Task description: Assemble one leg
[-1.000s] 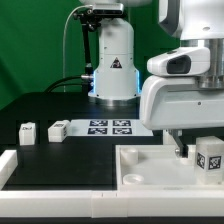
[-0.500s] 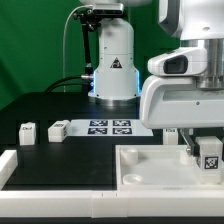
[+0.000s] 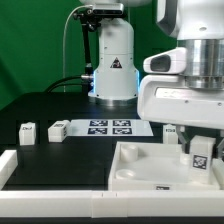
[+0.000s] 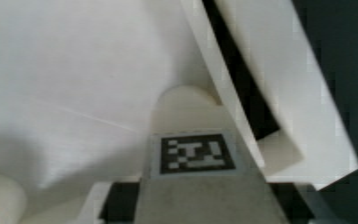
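My gripper [image 3: 195, 150] is shut on a white leg [image 3: 200, 152] with a black-and-white tag and holds it about upright over the far right part of the white tabletop [image 3: 140, 165]. In the wrist view the held leg [image 4: 202, 150] runs out from between the fingers, its tip close to a rounded corner socket [image 4: 194, 95] of the tabletop [image 4: 69, 90]. Two more legs, a small one [image 3: 28, 133] and another [image 3: 57, 129], lie on the black table at the exterior view's left.
The marker board [image 3: 108, 126] lies flat behind the tabletop. A white frame rail [image 3: 50, 172] runs along the front edge with a raised end [image 3: 8, 160] at the left. The robot base [image 3: 113, 65] stands at the back.
The gripper with the leg has shifted toward the exterior view's left, and the leg has turned. The other legs have not moved.
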Robot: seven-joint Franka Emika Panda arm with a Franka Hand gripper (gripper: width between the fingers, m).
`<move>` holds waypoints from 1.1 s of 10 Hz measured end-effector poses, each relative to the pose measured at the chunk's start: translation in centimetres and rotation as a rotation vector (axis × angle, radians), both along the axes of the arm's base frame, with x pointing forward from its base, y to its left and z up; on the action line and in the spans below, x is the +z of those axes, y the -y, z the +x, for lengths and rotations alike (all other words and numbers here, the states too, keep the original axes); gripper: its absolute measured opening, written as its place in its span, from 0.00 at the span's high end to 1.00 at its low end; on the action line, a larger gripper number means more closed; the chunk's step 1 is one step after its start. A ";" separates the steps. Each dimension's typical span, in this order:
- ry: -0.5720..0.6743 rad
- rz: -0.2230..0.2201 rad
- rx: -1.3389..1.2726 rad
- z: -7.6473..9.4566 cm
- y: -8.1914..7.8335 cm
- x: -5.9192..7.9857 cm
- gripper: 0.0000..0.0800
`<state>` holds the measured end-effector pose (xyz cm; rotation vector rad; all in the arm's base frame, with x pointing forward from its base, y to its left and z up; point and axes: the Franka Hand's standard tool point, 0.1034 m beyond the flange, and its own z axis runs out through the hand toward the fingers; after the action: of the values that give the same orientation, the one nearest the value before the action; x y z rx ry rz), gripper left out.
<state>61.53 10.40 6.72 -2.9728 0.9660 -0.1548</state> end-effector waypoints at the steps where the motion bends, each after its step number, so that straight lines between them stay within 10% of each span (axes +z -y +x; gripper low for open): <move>1: -0.008 -0.008 -0.093 -0.2 0.7 0.0 0.62; 5: -0.016 -0.033 -0.273 -0.6 2.5 0.1 0.62; 8: -0.015 -0.033 -0.272 -0.6 2.5 0.1 0.23; 11: -0.015 -0.033 -0.272 -0.6 2.5 0.1 0.19</move>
<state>60.97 7.92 6.78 -2.8599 1.3793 -0.1514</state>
